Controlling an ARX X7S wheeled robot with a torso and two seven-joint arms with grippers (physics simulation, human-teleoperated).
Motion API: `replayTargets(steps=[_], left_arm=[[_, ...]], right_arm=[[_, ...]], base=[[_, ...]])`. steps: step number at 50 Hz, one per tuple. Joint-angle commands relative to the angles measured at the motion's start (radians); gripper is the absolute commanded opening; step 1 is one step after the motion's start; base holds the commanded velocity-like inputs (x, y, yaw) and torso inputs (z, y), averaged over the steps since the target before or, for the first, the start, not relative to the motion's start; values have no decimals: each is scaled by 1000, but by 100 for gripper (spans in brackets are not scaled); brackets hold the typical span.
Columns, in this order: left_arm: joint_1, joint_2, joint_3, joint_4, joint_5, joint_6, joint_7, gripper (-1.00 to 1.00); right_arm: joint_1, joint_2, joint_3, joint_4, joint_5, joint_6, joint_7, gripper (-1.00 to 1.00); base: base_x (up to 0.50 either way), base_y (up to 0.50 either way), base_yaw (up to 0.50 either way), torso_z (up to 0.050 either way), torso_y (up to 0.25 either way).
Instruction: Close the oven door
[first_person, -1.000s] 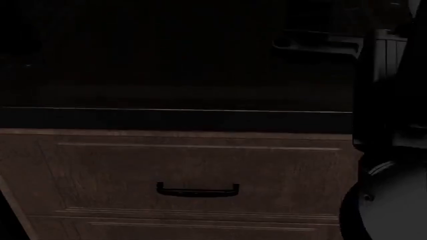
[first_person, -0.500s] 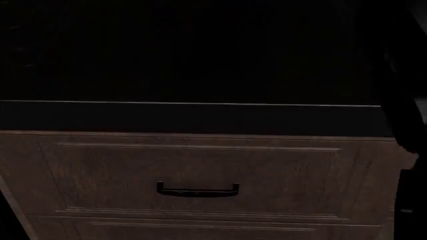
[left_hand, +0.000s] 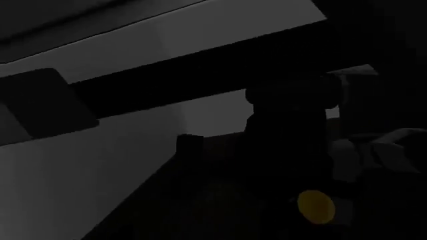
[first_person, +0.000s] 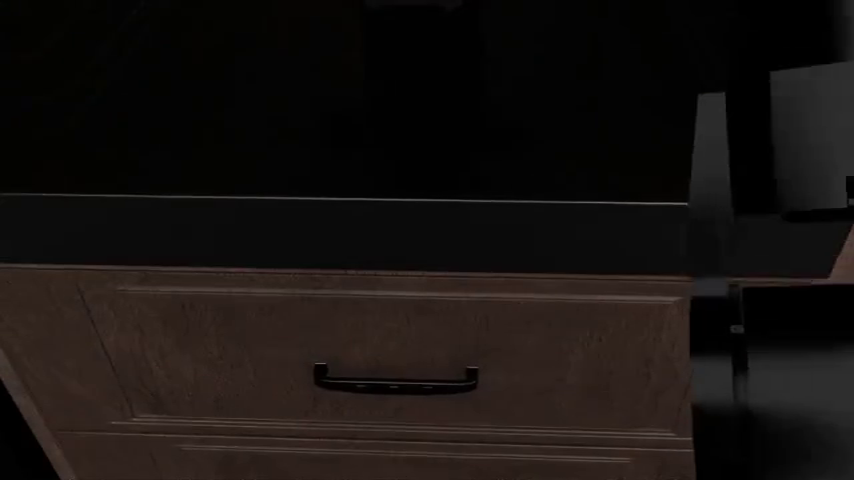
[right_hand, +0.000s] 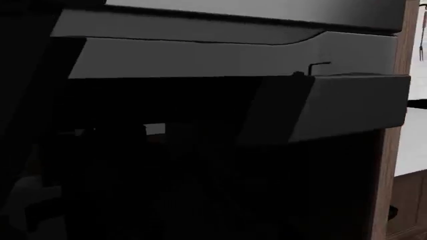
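Observation:
The scene is very dark. In the head view the oven door (first_person: 347, 150) is a wide black panel filling the upper half. A thin pale line (first_person: 347, 200) runs along its near edge, above a dark band. The handle and window are lost in the blackness. Neither gripper can be made out in any view; the area around each wrist's jaws is black. The left wrist view shows a dark arm part with a yellow disc (left_hand: 315, 206) in front of pale grey panels (left_hand: 100, 165). The right wrist view shows a grey slab (right_hand: 327, 105) under long grey panels (right_hand: 220, 55).
Below the door is a brown wooden drawer front (first_person: 387, 330) with a small black handle (first_person: 396, 380). Two grey upright shapes (first_person: 811, 140) stand at the head view's right edge. A brown wooden strip (right_hand: 399, 100) borders the right wrist view.
The pale edge line of the black panel has risen in the head view and the dark band under it has widened. The dark shape at the right gave way to grey upright pieces.

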Motion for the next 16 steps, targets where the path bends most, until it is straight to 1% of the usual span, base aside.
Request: replayTargets(steps=[1,2,4,6,7,10,11,12,13,14,15,16], left_arm=[[-46,60,241,-492,-113,126,180,100],[-44,60,227,-492,-114,120,179,100],[-44,59,184,-492,-82,125,184,100],[-44,51,103,-492,-55,135,189,100],[-43,51,80,-492,-28,141,195,100],[-59,48,14,-492,19,138,201,100],[-74,44,-5,-491,17,146,210,100],[-71,22,-13,-423,2,118,210,100],[-10,-44,-43,-273,-49,9,145,100],[38,-88,-59,-123,-81,-68,91,100],[63,-111,-69,27,-103,-107,71,100],[98,-146,-97,172,-136,-164,20,100]], right_arm=[[12,-17,207,308,-209,-14,-10,100],[6,-18,237,308,-218,-7,1,100],[5,-26,243,308,-260,-4,-8,100],[17,-21,248,308,-284,-13,-43,100],[20,-19,257,307,-288,-11,-54,100],[37,-7,272,307,-299,-34,-77,100],[45,-3,275,306,-296,-86,-105,100],[14,8,299,187,-247,-49,-206,100],[-73,18,334,37,-222,68,-166,100],[-121,22,337,-113,-205,158,-174,100],[-147,24,340,-226,-198,200,-172,100],[-187,26,344,-346,-189,266,-162,100]], base=[[60,-7,-9,0,-16],[58,-7,-10,12,-16],[57,-7,-11,6,-16],[55,-7,-11,6,-16],[56,-7,-11,0,-16],[55,-7,-11,7,-16],[56,-7,-10,0,-16],[58,-7,-10,11,-16],[58,-7,-9,0,-16],[49,-6,-9,10,-16],[39,-6,-8,0,-16],[24,-5,-6,0,-16]])
